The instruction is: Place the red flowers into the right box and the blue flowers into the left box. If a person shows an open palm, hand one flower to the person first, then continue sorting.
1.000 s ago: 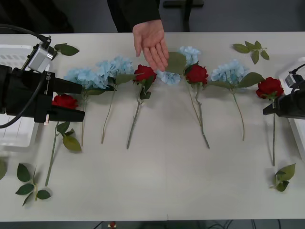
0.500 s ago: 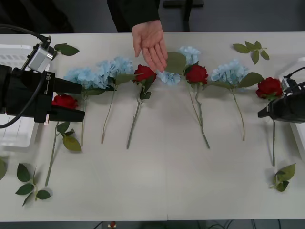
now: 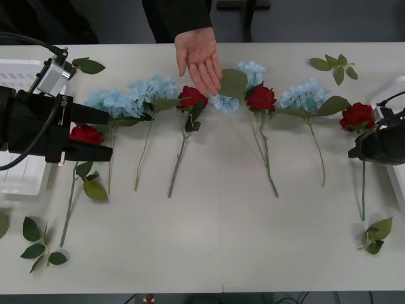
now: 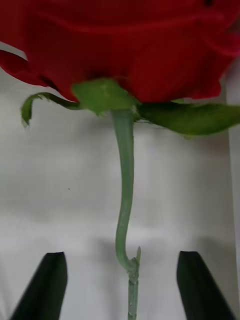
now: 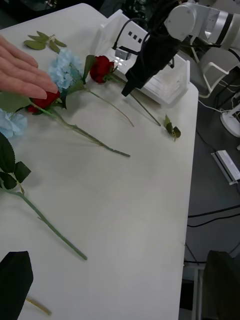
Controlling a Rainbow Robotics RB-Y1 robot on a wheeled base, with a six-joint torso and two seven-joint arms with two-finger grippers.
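Note:
Red flowers and blue flowers lie in a row across the white table. My right gripper (image 3: pixel 355 151) is open and low over the stem of the rightmost red rose (image 3: pixel 357 116). In the right wrist view that stem (image 4: pixel 125 200) runs between the two black fingers (image 4: pixel 47 285), just below the bloom. My left gripper (image 3: pixel 109 134) hangs open at the left end, and a red rose (image 3: pixel 85 134) shows between its fingers from above. A person's open palm (image 3: pixel 199 56) is held over the far middle of the table. The left box (image 3: pixel 16 177) and the right box (image 3: pixel 387 95) stand at the two edges.
Between the grippers lie two more red roses (image 3: pixel 192 97) (image 3: pixel 261 99) and blue hydrangeas (image 3: pixel 114 101) (image 3: pixel 305 94). Loose leaf sprigs lie at the front left (image 3: pixel 39 244), front right (image 3: pixel 376 235) and back right (image 3: pixel 334 64). The near middle of the table is bare.
My right gripper has shifted a little left and down over the rightmost rose's stem. The left arm and the person's hand have stayed in place.

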